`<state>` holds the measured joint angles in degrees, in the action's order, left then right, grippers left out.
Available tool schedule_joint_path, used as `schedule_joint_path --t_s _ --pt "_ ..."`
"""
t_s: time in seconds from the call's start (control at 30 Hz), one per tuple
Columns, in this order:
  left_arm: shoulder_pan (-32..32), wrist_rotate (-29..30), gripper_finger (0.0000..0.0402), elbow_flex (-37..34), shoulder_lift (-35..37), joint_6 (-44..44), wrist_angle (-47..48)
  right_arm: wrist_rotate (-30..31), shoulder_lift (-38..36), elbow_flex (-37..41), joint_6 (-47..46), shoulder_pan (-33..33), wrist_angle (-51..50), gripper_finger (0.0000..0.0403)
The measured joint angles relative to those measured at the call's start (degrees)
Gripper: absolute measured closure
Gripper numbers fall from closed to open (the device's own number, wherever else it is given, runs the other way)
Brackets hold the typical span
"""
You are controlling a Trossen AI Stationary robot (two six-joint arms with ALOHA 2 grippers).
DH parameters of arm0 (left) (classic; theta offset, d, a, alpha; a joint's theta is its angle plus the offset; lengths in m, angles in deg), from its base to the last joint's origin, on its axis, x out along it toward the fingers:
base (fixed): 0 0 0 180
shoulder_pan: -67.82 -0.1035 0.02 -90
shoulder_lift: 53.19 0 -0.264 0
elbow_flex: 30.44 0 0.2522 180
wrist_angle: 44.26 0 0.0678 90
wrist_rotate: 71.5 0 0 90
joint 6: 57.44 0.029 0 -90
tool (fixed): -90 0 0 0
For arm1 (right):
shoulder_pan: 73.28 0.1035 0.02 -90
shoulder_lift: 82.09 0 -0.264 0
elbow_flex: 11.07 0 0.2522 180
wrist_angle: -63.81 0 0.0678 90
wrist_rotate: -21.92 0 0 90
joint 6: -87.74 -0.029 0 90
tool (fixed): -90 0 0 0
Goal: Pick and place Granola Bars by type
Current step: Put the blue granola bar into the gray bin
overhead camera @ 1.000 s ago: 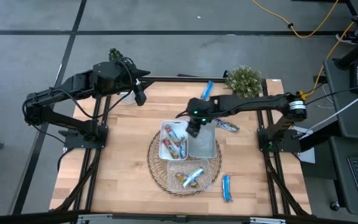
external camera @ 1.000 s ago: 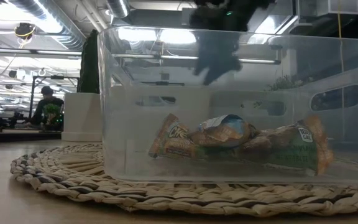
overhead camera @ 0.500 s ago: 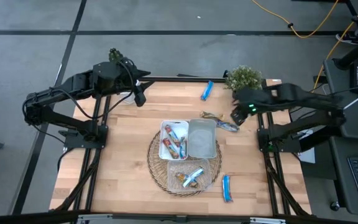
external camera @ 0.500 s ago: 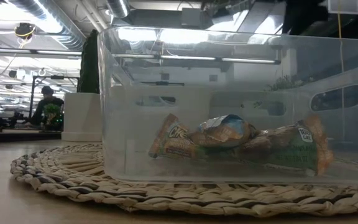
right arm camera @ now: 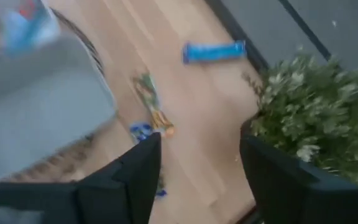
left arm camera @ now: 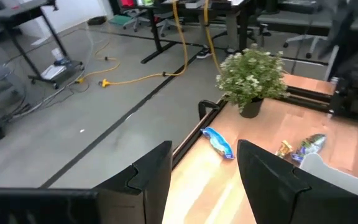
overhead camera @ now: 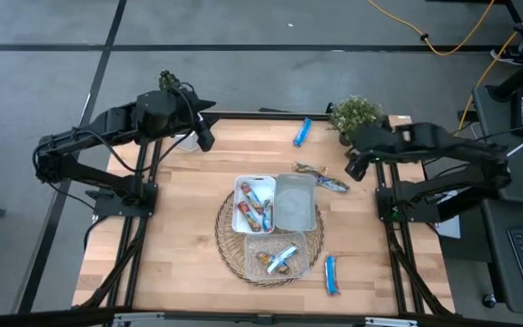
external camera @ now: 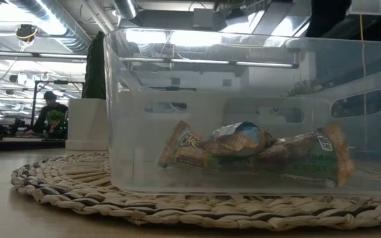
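Note:
Loose granola bars lie flat on the wooden table: a blue one by the far edge, a brownish one, a blue-silver one and a blue one near the front. More bars lie in the white tray and in the clear tray; the low view shows brownish ones there. My right gripper hovers open near the right edge, beside the two middle bars. My left gripper waits open at the far left corner.
Three trays sit on a round woven mat; the grey tray holds nothing. A potted plant stands at the far right corner, close behind my right gripper. Bare wood lies left of the mat. A person sits far off in the room.
My right gripper has drawn back from above the trays toward the table's right edge, leaving the low view, and now hangs near the plant. The bars and trays have not moved.

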<state>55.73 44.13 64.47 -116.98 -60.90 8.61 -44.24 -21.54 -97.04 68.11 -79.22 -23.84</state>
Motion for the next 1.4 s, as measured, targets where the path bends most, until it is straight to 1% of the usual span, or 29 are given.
schedule_joint_path --t_s 0.1,0.17,0.27,0.33,0.5,0.6,0.67,0.77,0.93,1.2,1.3,1.4 --pt "-0.02 0.65 0.0229 -0.06 -0.19 -1.54 0.78 -1.82 -0.35 9.28 1.56 -2.76 5.46 0.0157" --pt "-0.02 0.76 0.0229 -0.07 -0.41 -1.82 0.61 -5.05 -0.30 15.77 1.91 -3.91 11.20 0.0144" --pt "0.00 0.75 0.0229 -0.07 -0.70 -2.03 0.66 -10.64 -0.24 24.40 1.84 -5.04 22.01 0.0134" --pt "-0.02 0.78 0.0229 -0.04 -1.03 -2.80 0.61 -12.05 -0.23 28.62 0.24 -5.41 26.45 0.0132" --pt "0.00 0.80 0.0229 -0.07 -1.94 -3.45 1.08 -12.21 -0.30 34.03 -1.26 -6.62 27.44 0.0131" --pt "0.00 0.83 0.0229 -0.07 -2.84 -3.45 1.06 -14.98 0.72 36.78 -2.40 -8.10 27.64 0.0131" --pt "-0.01 0.84 0.0229 -0.07 -3.50 -3.45 1.11 -16.46 1.97 38.25 -2.46 -8.75 27.93 0.0131" --pt "-0.02 0.50 0.0229 -0.06 -4.55 -3.43 1.15 -16.49 4.21 38.65 -2.57 -9.62 31.55 0.0131" --pt "0.00 0.20 0.0229 -0.05 -6.00 -3.87 1.14 -16.95 10.10 38.70 -2.59 -11.66 35.63 0.0131" --pt "0.00 -0.02 0.0229 -0.04 -6.43 -4.33 1.06 -17.95 18.79 38.62 -2.25 -13.09 38.50 0.0132" --pt "0.00 -0.02 0.0229 -0.04 -6.41 -4.33 1.06 -18.58 19.75 38.48 -2.38 -13.09 38.90 0.0149" --pt "-0.02 -0.02 0.0229 -0.04 -6.41 -4.33 1.06 -18.99 19.83 38.02 -2.55 -13.05 38.70 0.0188"
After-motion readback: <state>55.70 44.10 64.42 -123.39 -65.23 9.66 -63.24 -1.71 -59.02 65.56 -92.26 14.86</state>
